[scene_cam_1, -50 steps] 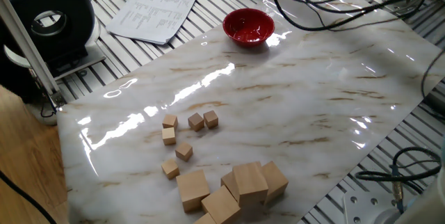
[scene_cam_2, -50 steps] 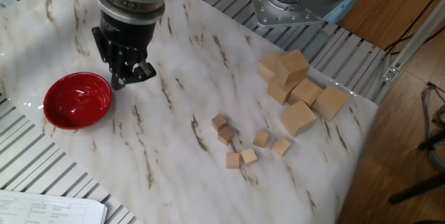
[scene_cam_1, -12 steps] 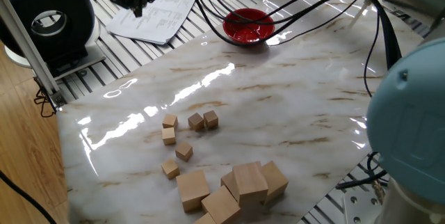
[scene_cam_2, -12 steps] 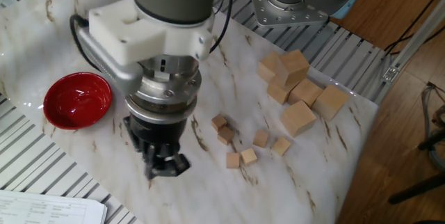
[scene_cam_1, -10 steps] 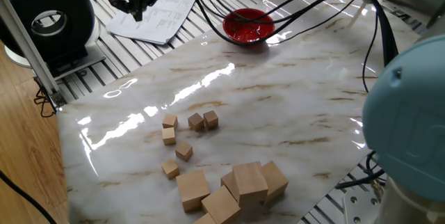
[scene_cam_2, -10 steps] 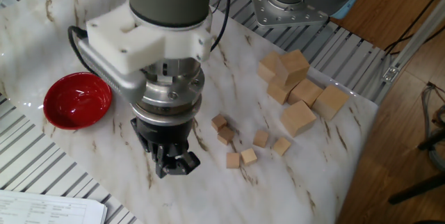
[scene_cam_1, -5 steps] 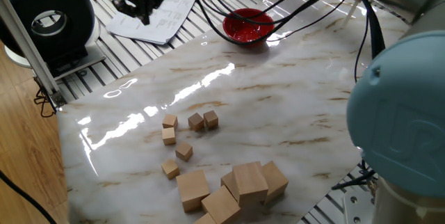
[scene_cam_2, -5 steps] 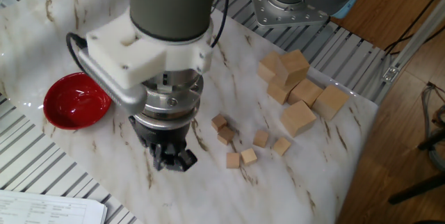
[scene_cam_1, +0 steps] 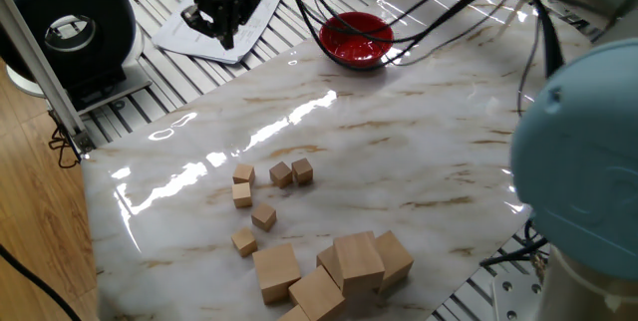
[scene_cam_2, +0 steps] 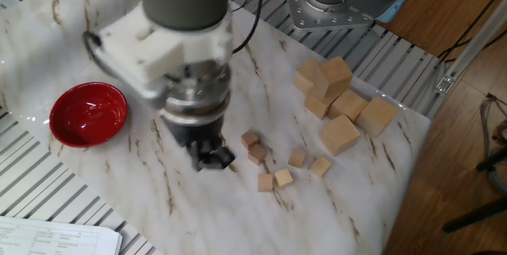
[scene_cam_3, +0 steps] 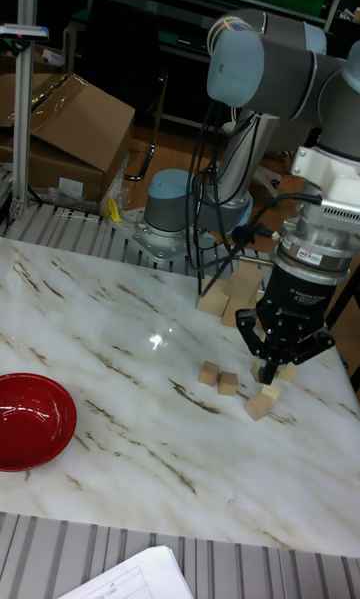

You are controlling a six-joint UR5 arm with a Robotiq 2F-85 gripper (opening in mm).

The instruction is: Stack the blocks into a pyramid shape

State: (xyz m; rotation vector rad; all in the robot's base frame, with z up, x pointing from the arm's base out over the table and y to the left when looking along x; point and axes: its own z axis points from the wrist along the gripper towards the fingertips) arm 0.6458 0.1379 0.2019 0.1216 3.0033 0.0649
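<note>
Several small tan wooden blocks [scene_cam_1: 263,217] lie loose and flat on the marble tabletop [scene_cam_1: 419,152], none on top of another. In the other fixed view they form a scatter [scene_cam_2: 283,177], and the tall fixed view shows some of them [scene_cam_3: 229,383]. My gripper [scene_cam_2: 207,160] hangs above the table just left of the scatter, pointing down. The tall fixed view shows the gripper [scene_cam_3: 283,364] closed over the blocks with nothing between its fingers. In one fixed view the gripper [scene_cam_1: 223,32] appears high at the top.
A pile of much larger wooden cubes [scene_cam_2: 341,97] sits near the table edge beside the small ones. A red bowl [scene_cam_2: 89,112] stands at the far side. Printed paper [scene_cam_1: 214,17] lies off the marble. Cables [scene_cam_1: 449,2] trail across the back.
The arm has carried the gripper across the table from near the bowl toward the small blocks. The blocks and cubes have not moved.
</note>
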